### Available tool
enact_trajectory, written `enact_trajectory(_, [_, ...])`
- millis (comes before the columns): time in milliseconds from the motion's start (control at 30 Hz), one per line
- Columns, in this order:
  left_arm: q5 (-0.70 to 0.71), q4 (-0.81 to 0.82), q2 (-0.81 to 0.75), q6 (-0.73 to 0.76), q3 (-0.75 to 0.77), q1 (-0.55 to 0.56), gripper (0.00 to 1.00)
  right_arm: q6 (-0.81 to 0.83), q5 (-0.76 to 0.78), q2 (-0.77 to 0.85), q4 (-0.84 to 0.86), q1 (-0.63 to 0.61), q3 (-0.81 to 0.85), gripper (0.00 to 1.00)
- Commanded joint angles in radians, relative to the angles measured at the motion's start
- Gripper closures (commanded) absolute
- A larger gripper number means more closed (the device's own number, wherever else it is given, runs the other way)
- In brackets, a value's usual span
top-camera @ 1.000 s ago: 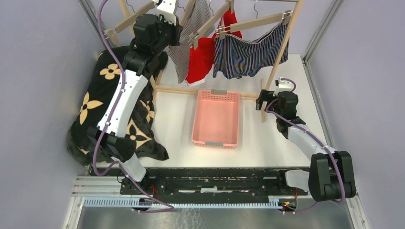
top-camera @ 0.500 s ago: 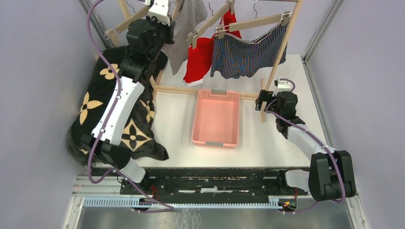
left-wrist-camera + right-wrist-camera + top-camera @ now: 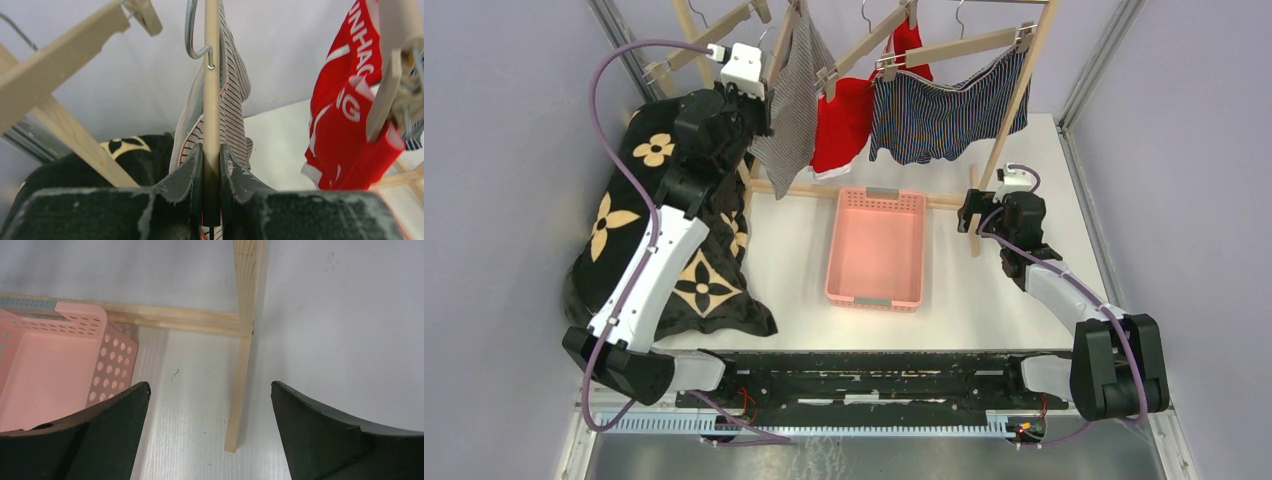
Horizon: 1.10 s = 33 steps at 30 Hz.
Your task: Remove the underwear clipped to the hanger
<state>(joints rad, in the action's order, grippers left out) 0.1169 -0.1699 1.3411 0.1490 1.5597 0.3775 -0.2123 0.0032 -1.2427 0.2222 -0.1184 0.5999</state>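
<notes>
**Top view.** The grey-and-white striped briefs (image 3: 796, 115) hang at the left end of the rack along a steeply tilted pale wooden hanger (image 3: 781, 55). The red briefs (image 3: 844, 125) with a white waistband and the dark blue boxers (image 3: 944, 110) with thin stripes are clipped on hangers beside them. All three hang above the pink perforated plastic basket (image 3: 876, 193) on the white tabletop (image 3: 984, 290).

To free the striped pair well, I judge the pull belongs on the cloth close to its clip, steady and downward. Dragging the wood could set the neighbouring hangers swinging.

The left arm (image 3: 664, 240) reaches up and forward over the black flowered blanket (image 3: 624, 250), its wrist at the hanger's lower end. The right arm (image 3: 1049, 285) lies low by the rack's wooden post (image 3: 976, 235).

**Left wrist view.** The left fingers (image 3: 185, 170) are pinched narrow on the hanger's bar, with striped cloth just behind it. Whether any cloth is caught too, I cannot tell.

**Right wrist view.** The right fingers (image 3: 115, 410) stand wide and hold nothing, with the post seen between them.
</notes>
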Motion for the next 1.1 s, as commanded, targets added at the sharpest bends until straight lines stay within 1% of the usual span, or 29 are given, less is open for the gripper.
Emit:
enact_trajectory(0, [0.037,0.046,-0.111,-0.029,-0.111,-0.001,0.97,-0.001,-0.004,-0.003,0.022,-0.010,0.040,0.00])
enact_trajectory(133, [0.057,0.071,-0.239,-0.086,-0.343,0.000,0.97,-0.009,-0.033,0.002,0.018,-0.014,0.055,0.00])
enact_trajectory(200, [0.076,0.051,-0.291,-0.120,-0.414,0.002,0.97,-0.019,-0.055,0.000,0.012,-0.017,0.070,0.00])
enact_trajectory(300, [0.120,0.005,-0.350,-0.179,-0.499,0.032,0.97,-0.025,-0.084,-0.003,-0.007,-0.025,0.101,0.00])
enact_trajectory(333, [0.116,-0.015,-0.364,-0.200,-0.520,0.042,0.97,-0.024,-0.090,0.000,-0.011,-0.029,0.109,0.00])
enact_trajectory(400, [0.071,-0.075,-0.376,-0.246,-0.547,0.054,0.97,-0.026,-0.103,0.001,-0.015,-0.036,0.123,0.00])
enact_trajectory(500, [-0.061,-0.152,-0.414,-0.300,-0.591,0.056,0.97,-0.035,-0.142,-0.002,-0.015,-0.043,0.146,0.00])
enact_trajectory(633, [-0.237,-0.155,-0.540,-0.357,-0.679,0.061,0.97,-0.060,-0.216,-0.011,-0.012,-0.051,0.182,0.00])
enact_trajectory(700, [-0.289,-0.171,-0.614,-0.369,-0.692,0.061,0.97,-0.073,-0.257,-0.016,-0.004,-0.054,0.202,0.00])
enact_trajectory(767, [-0.348,-0.219,-0.666,-0.370,-0.674,0.061,0.97,-0.088,-0.312,-0.027,0.006,-0.059,0.228,0.00])
enact_trajectory(900, [-0.463,-0.380,-0.697,-0.340,-0.588,0.062,0.97,-0.111,-0.470,-0.058,0.018,-0.072,0.301,0.00])
enact_trajectory(967, [-0.508,-0.416,-0.709,-0.330,-0.574,0.061,0.97,-0.147,-0.548,-0.075,0.051,-0.078,0.329,0.00])
enact_trajectory(1067, [-0.530,-0.450,-0.722,-0.325,-0.582,0.061,0.97,-0.205,-0.678,-0.104,0.123,-0.089,0.371,0.00])
